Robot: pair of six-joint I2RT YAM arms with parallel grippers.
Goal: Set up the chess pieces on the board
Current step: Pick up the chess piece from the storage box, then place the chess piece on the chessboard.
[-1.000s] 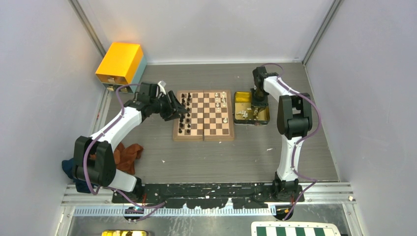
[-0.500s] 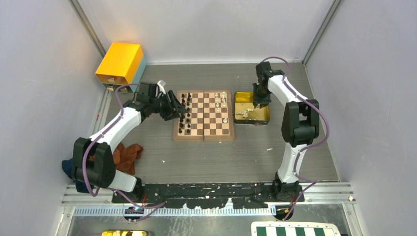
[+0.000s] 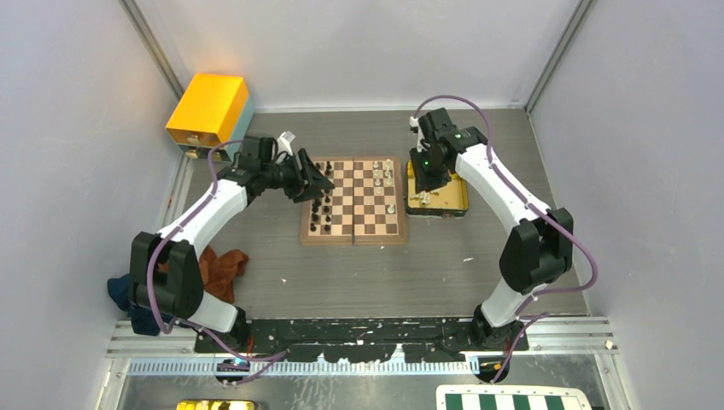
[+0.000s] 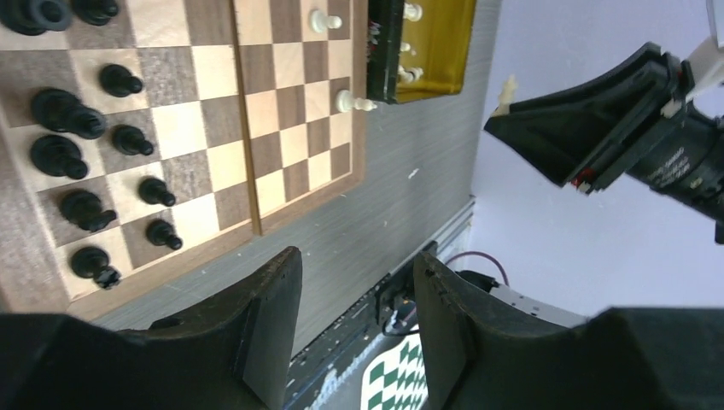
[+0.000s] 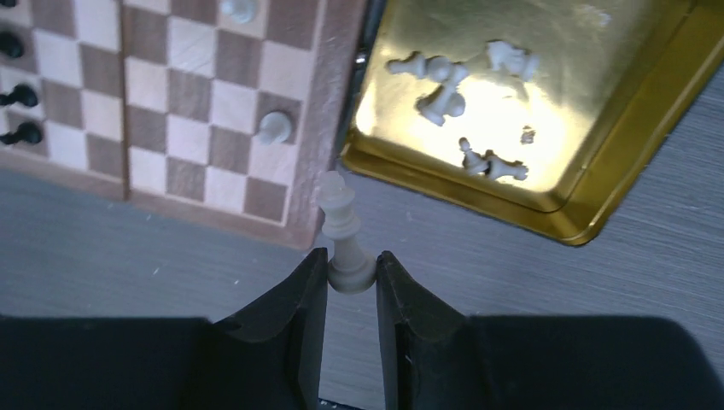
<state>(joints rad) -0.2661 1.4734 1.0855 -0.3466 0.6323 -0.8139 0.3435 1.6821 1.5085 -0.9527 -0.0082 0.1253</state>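
Your right claw (image 5: 350, 272) is closed to a narrow gap on a tall cream-white piece (image 5: 340, 218) and pinches it at the base. I cannot tell whether it is a king or a queen. In the right wrist view the long axis of the piece runs from the fingertips up toward the frame of the board (image 5: 331, 111), with the head away from the claw. I judge it is not upright, but I cannot tell the exact tilt.

The piece hangs over the table, just beside the near corner of the board. The board lies to the left of the claw. The gold tray (image 5: 598, 196), with loose white pieces (image 5: 440, 81) in it, lies to the right. A white pawn (image 5: 275, 126) stands on the board near that edge.

Your left claw (image 4: 359, 320) is about half open and holds nothing. It hovers at the left side of the board, where the black pieces (image 4: 77, 162) stand. The right arm is therefore the nearer one. The coming move asks you to carry the piece left over the frame and to bring its base down first.
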